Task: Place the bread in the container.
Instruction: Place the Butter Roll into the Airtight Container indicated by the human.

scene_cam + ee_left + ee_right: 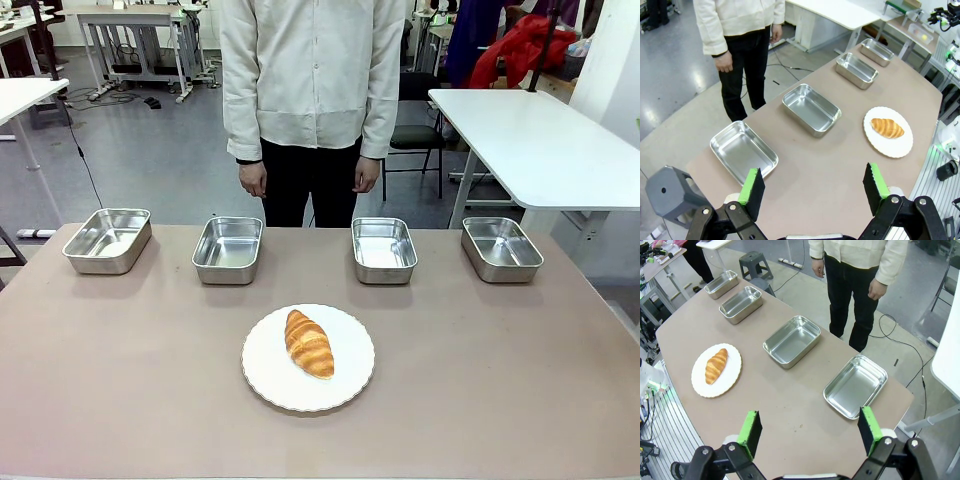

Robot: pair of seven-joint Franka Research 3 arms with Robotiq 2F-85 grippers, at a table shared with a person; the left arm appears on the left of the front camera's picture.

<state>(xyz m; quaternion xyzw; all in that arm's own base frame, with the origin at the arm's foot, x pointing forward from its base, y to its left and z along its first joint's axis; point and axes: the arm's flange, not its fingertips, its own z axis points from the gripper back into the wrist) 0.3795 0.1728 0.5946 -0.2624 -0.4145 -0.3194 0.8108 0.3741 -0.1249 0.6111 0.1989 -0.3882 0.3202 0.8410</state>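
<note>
Task not begun: the bread point(309, 343) lies on the white plate point(350, 385), mid-way along the near edge of the surface point(120, 380). All four steel trays point(231, 250) along the far edge are empty. Both the left pincer point(813, 172) and the right pincer point(809, 412) are spread wide, pinching nothing, high above the surface. There is open room all round the plate and a bare strip between it and the trays.

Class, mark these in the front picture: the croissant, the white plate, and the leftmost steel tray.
croissant point(309, 344), front view, middle of its crust.
white plate point(268, 385), front view, bare near rim.
leftmost steel tray point(104, 263), front view, near wall.
</note>
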